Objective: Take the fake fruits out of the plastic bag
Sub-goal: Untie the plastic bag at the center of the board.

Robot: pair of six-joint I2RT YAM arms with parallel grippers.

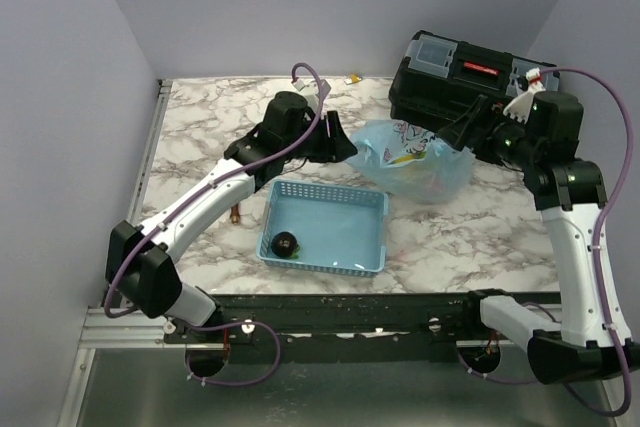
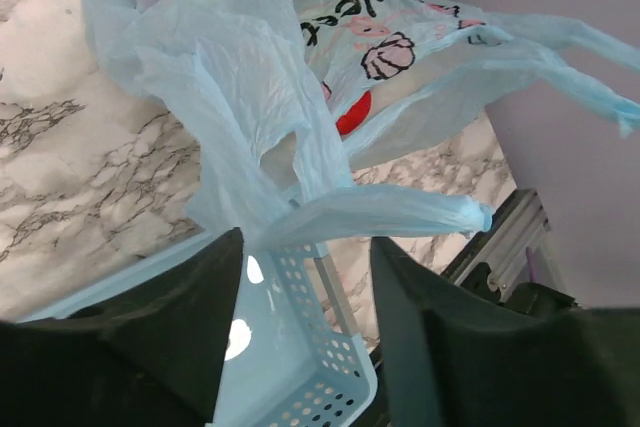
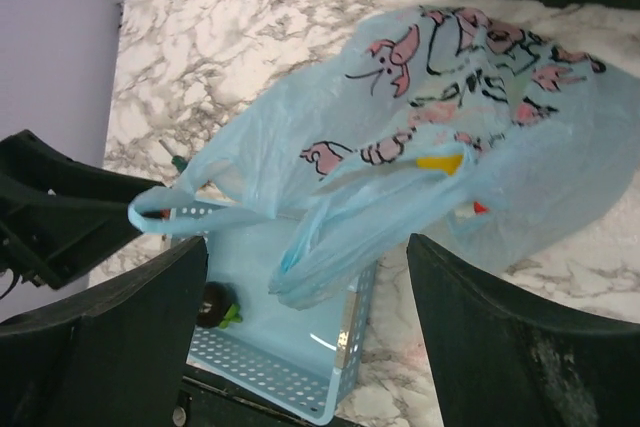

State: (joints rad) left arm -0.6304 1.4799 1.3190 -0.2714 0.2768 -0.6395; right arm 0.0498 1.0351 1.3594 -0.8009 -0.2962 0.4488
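Plastic bag (image 1: 440, 172) lies slumped on the marble tabletop (image 1: 200, 137) toward its far right. It sits just in front of the black toolbox (image 1: 450, 72) in the far right corner. It is also just behind the light-blue latticed basket (image 1: 320, 268), which stands near the middle of the near edge. The bag's lower edge meets the basket's far right corner.

The fake fruits are inside the bag and show only dimly through the thin film. A yellow fruit (image 3: 440, 160) sits near the middle, and a red patch (image 2: 352, 115) lies lower down; which fruit the red one is cannot be told. A dark plum (image 1: 285, 243) with a green leaf rests in the basket's near left corner.

The left gripper (image 2: 305, 242) is at the bag's left side with its jaws moderately apart. One loop handle (image 2: 400, 212) stretches across just beyond its fingertips. The right wrist view shows that handle's end at one left fingertip, but whether it hangs on it cannot be told.

The right gripper (image 3: 307, 242) is at the bag's upper right with its jaws spread wide, holding nothing. The second handle (image 3: 300, 247) droops in the gap between its fingers, above the basket.
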